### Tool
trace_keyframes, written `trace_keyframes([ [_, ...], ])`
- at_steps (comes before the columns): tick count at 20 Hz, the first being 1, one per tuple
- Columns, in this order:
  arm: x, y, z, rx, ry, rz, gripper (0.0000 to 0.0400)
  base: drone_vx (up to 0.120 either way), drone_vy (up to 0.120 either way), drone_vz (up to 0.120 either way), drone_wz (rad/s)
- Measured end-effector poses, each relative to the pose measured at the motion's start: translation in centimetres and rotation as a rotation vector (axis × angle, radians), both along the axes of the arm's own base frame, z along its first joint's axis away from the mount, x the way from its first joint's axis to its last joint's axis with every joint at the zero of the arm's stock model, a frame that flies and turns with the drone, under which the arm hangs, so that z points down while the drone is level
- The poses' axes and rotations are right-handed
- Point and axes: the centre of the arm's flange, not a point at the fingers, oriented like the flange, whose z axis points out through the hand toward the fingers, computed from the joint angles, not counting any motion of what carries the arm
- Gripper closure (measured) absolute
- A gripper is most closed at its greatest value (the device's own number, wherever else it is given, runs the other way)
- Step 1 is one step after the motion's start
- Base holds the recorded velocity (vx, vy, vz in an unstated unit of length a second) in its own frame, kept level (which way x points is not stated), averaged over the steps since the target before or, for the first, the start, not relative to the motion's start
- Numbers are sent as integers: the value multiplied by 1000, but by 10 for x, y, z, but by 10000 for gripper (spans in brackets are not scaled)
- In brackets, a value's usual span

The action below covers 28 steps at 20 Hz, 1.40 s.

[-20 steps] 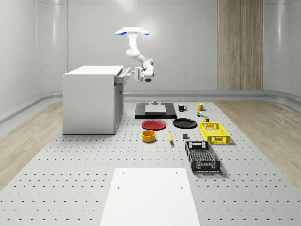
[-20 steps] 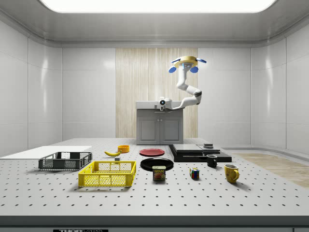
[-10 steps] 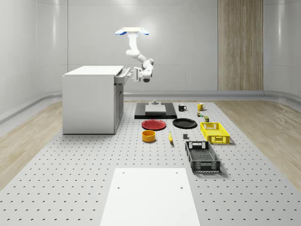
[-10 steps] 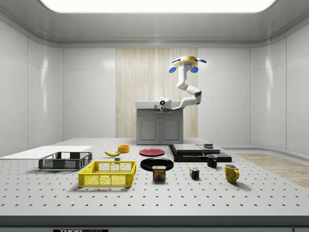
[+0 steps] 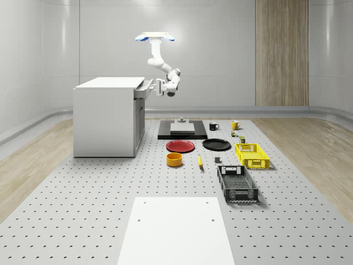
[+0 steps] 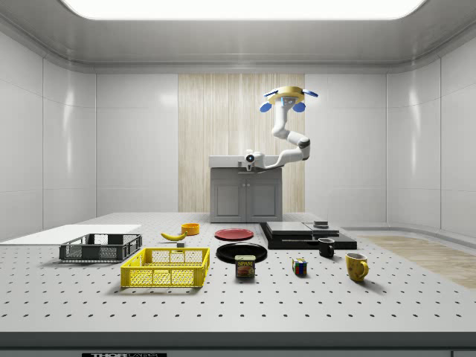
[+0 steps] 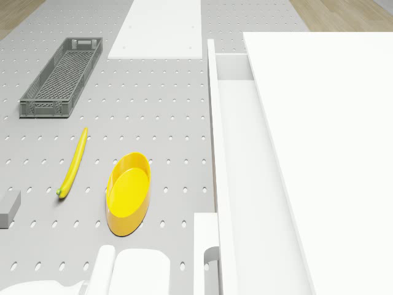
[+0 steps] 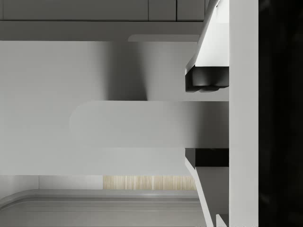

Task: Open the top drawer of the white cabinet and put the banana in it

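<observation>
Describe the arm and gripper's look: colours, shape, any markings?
The arm is glossy white with rounded segments and dark grey joint bands, hanging under a drone with blue rotor guards and a yellowish body. The gripper has white fingers tipped with black pads. No cables or markings are visible.

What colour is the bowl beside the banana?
Yellow bowl, beside the banana; the drone view shows it best.

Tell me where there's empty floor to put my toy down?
Free: the wide stretch between the white cabinet and the white panel, and beside the black crate toward the wood floor. Crowded: around the banana, yellow bowl and red plate.
</observation>
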Motion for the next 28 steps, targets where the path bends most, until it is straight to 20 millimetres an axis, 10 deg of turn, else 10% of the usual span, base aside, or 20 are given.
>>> trace_keyframes([
  [16, 0, -53, -1, -2, 1, 0, 265, 0, 0, 0, 0],
  [19, -9, -74, 15, -20, 66, 2, 127, 0, 0, 0, 0],
  [28, -2, -121, 2, -9, -22, 0, 241, 0, 0, 0, 0],
])
